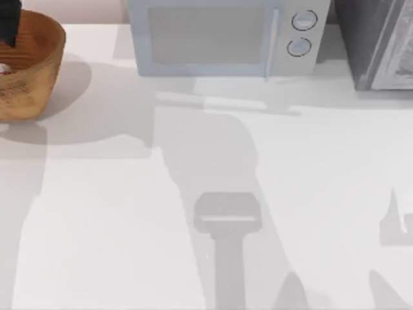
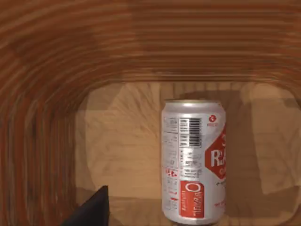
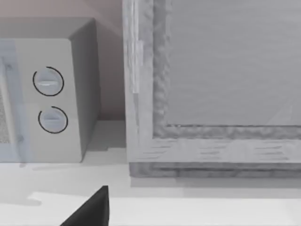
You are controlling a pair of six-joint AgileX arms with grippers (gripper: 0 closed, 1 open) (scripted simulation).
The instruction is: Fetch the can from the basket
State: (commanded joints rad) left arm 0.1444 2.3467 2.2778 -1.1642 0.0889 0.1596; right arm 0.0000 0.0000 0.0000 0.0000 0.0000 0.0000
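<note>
One can [image 2: 193, 167] lies inside the basket [image 1: 35, 71] at table's left.

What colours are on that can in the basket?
Silver-white with red labels, on the can, best in the left wrist view.

The can [image 2: 193, 162] in the basket [image 2: 56, 94] carried the only print. On its white side stood a barcode above fine lines too small to read. A red panel beside it showed large white letters, cut off at the can's curve, beginning "RA". A red block lower down bore sideways white lettering I could not make out. The microwave's [image 1: 226, 39] two dials were each ringed by a black curved line.
</note>
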